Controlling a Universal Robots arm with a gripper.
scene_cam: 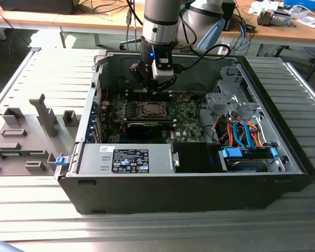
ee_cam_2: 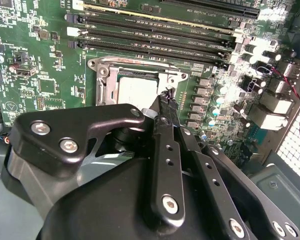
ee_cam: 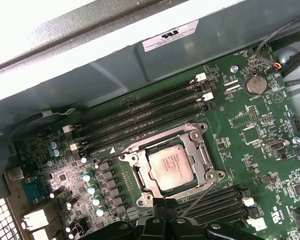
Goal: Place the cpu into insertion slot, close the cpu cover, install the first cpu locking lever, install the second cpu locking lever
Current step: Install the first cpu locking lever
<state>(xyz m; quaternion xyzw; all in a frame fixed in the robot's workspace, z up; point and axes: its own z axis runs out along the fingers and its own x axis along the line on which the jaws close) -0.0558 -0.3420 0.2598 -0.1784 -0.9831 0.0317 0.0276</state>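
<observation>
Inside the open computer case (scene_cam: pixel 147 186), on the green motherboard (ee_cam: pixel 250 150): the cpu (ee_cam: pixel 171 166) is sitting in the insertion slot (ee_cam: pixel 140 176), the cpu cover (ee_cam: pixel 202 150) lying closed around it. The gripper (ee_cam_2: pixel 166 100) is hovering just above the socket's edge, jaws drawn together with nothing between them. Black memory slots (ee_cam: pixel 140 117) are running alongside the socket.

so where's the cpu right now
The cpu sits in the insertion slot on the green board, between rows of long black slots in the first wrist view, just beyond the fingers.
</observation>
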